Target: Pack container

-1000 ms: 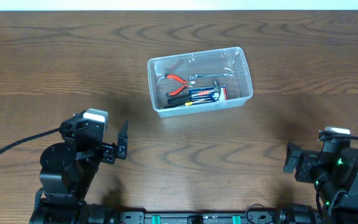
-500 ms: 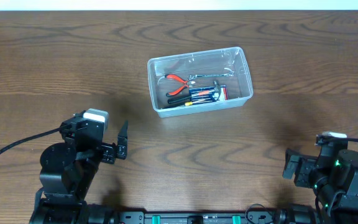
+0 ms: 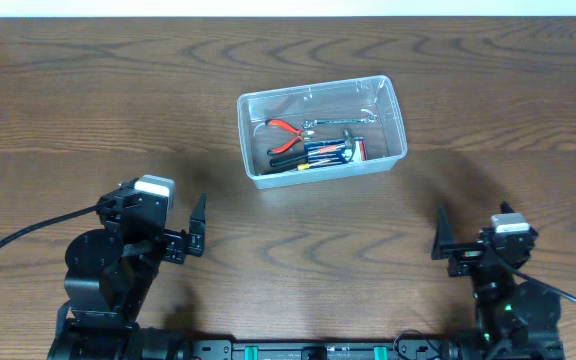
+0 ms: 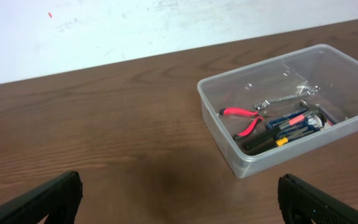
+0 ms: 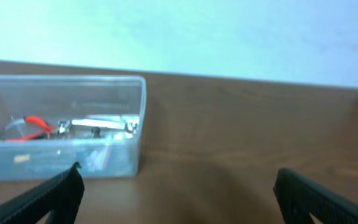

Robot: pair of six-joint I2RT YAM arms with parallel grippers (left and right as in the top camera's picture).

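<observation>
One container (image 3: 313, 93), holding hand tools (image 3: 313, 150), sits on the worktop (image 3: 88, 100) toward its far edge; left hand (image 4: 182, 202) and right hand (image 5: 179, 199), each with fingers apart, sit near the front edge, well apart from it.

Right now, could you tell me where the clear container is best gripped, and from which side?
Take the container by its short right wall's rim from above, one finger inside: it sits open-topped, and the tools stop short of that end.
</observation>
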